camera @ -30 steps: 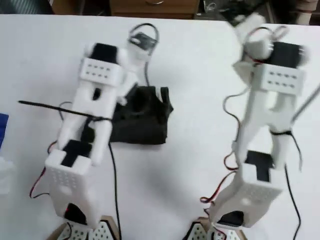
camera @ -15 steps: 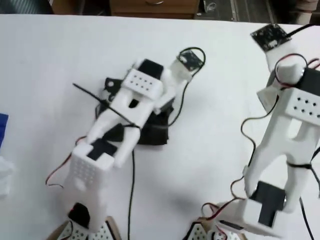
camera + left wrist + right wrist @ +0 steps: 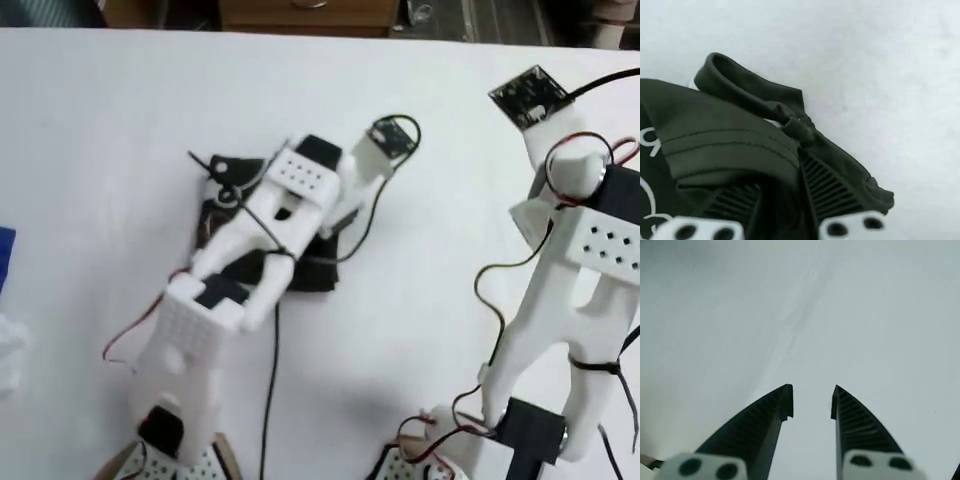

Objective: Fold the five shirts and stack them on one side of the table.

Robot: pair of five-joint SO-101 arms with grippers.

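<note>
The black shirt (image 3: pixel 312 272) is found near the middle of the bench (image 3: pixel 120 120), somewhat toward the left arm's side, bunched into a rough lump and not laid flat. In the left wrist view its stitched hem (image 3: pixel 725 145) and a rolled edge are seen heaped over the ribbed jaws. A fold of the cloth appears to be pinched in the left pincer (image 3: pixel 792 165), though the fingertips themselves are buried under fabric. The left arm (image 3: pixel 250 230) is stretched low across the shirt, so that much of the garment is covered in the high view. The right pincer (image 3: pixel 811 390) is held well apart from the shirt over bare bench, with its jaws spread and nothing between them. A blue thing (image 3: pixel 5 260) is cut off at the bench's left edge, and it cannot be told whether it is another shirt. The task is judged to be at an early stage. This one shirt is only partly gathered, no crisp fold has been formed, and the folding of the others and the stacking at one side are left to be done.
</note>
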